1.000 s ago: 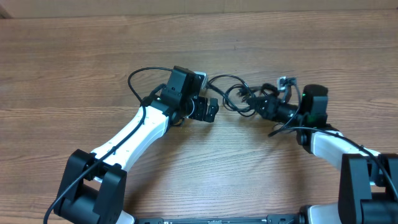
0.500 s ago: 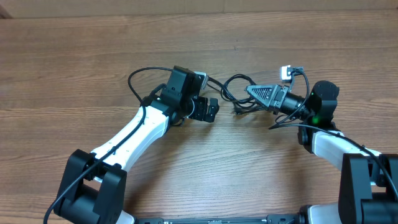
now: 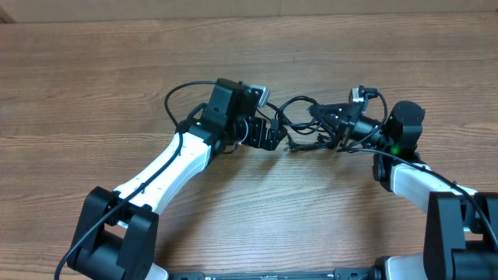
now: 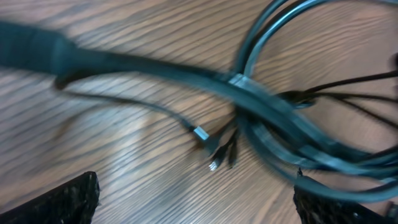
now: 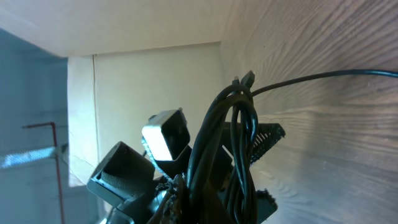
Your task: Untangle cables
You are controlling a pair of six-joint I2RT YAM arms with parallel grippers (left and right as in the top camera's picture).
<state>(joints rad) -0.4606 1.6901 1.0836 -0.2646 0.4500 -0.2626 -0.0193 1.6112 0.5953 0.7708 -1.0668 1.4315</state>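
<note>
Above wooden counter hang thin black cables (probably limp, light), clamped in right pincer; left pincer gapes, best gripping beside the right pincer.

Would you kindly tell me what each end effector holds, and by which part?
The right end effector is shut on the cables, pinching several strands bunched together. The left end effector is open, holding nothing.

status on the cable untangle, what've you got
Left gripper open, at the tangle. Right gripper shut on the cables. Cables bunched between both grippers. Nothing else seen in the way.
</note>
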